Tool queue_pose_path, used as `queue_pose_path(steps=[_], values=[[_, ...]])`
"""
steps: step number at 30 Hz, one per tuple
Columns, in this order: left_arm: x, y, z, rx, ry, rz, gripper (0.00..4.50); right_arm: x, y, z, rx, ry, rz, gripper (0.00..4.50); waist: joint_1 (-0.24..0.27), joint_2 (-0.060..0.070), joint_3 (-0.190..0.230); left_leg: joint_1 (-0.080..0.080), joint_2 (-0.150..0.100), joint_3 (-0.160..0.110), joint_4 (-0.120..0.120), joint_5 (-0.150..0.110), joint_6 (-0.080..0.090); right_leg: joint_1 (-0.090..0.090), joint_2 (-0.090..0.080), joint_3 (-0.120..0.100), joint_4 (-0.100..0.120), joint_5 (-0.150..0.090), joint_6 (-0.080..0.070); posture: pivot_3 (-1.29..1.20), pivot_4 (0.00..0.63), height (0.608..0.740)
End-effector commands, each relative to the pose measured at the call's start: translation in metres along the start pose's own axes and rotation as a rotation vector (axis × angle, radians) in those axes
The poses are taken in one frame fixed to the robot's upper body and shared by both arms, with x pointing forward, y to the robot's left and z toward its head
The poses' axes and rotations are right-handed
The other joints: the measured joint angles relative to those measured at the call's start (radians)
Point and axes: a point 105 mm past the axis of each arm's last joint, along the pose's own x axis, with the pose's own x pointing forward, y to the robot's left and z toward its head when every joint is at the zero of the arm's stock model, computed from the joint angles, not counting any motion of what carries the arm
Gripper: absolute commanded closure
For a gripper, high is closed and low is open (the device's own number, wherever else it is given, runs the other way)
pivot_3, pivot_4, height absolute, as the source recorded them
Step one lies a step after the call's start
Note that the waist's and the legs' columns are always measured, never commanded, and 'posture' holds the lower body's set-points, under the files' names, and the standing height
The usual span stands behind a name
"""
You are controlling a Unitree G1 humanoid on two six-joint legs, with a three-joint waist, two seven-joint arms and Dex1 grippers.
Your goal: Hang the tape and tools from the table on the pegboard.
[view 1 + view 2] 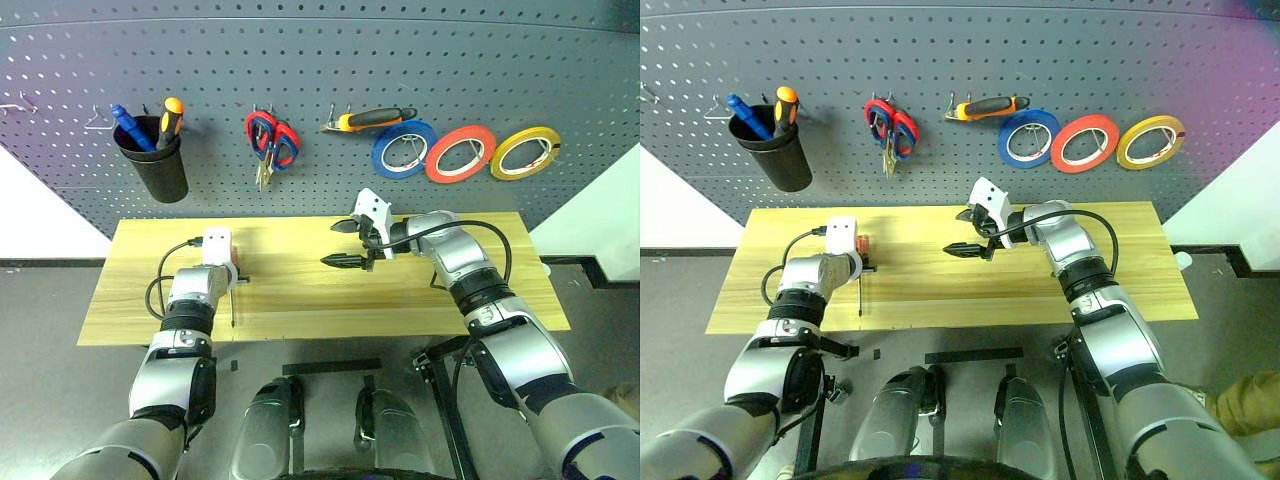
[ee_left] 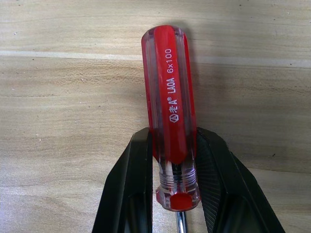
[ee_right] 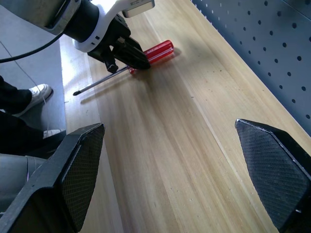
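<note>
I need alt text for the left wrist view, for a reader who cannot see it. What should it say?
A red-handled screwdriver lies on the light wood-grain table, and the left gripper has its two black fingers closed on the lower end of the handle. The metal shaft starts just below the handle.

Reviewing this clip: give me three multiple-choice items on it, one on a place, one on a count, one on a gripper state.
1. Where is the red-handled screwdriver?
A. in the black cup
B. on the table
C. hooked on the pegboard

2. How many tape rolls hang on the pegboard?
A. one
B. three
C. five

3. The left gripper is:
A. closed on the screwdriver's handle
B. wide open above the table
C. holding scissors

Answers: 1 B, it lies on the wood. 2 B, blue, red and yellow rolls. 3 A, both fingers flank the handle.
</note>
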Motion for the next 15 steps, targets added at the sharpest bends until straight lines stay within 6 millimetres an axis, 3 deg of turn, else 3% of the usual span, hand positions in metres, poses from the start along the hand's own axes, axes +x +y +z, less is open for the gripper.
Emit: queue_pose_path(steps=[1, 5, 7, 9, 12, 15], values=[[0.001, 0.006, -0.011, -0.028, 0.034, 0.003, 3.64, -0.005, -0.005, 0.013, -0.036, -0.038, -0.02, 0.0, 0.0, 0.0, 0.0, 0.0, 0.0, 0.0, 0.0, 0.0, 0.0, 0.0, 0.0, 0.0, 0.0, 0.0, 0.0, 0.17, 0.24, 0.74], [-0.008, 0.009, 0.008, -0.002, -0.065, -0.04, 3.64, -0.015, -0.007, 0.025, -0.046, -0.095, -0.02, 0.0, -0.001, 0.0, 0.0, 0.0, 0.0, 0.0, 0.0, 0.0, 0.0, 0.0, 0.0, 0.0, 0.0, 0.0, 0.0, 0.18, 0.219, 0.74], [-0.021, 0.008, 0.032, 0.011, -0.23, -0.109, 3.64, -0.024, -0.005, 0.04, -0.052, -0.163, -0.005, 0.0, -0.001, 0.0, 0.0, -0.001, 0.0, 0.0, 0.0, 0.0, 0.0, -0.001, 0.0, 0.0, 0.0, 0.0, 0.0, 0.19, 0.204, 0.74], [-0.047, 0.004, 0.056, 0.083, -0.454, -0.219, 3.64, -0.034, -0.001, 0.054, -0.065, -0.223, 0.016, 0.0, -0.002, 0.0, 0.0, -0.002, 0.0, 0.001, -0.002, 0.0, -0.001, -0.002, -0.001, 0.0, -0.001, 0.0, 0.0, 0.2, 0.186, 0.74], [-0.074, 0.013, 0.06, 0.187, -0.579, -0.253, 3.64, -0.049, 0.004, 0.072, -0.078, -0.298, 0.019, 0.0, 0.002, 0.0, -0.001, -0.002, -0.002, 0.001, -0.008, 0.002, -0.004, -0.004, -0.002, 0.0, -0.003, 0.001, -0.001, 0.21, 0.162, 0.74], [-0.102, 0.024, 0.066, 0.163, -0.675, -0.306, 3.64, -0.065, 0.008, 0.092, -0.069, -0.394, 0.017, 0.0, 0.004, 0.001, -0.003, -0.002, -0.002, 0.002, -0.011, 0.003, -0.004, -0.005, -0.003, 0.0, -0.004, 0.001, -0.001, 0.23, 0.139, 0.74]])
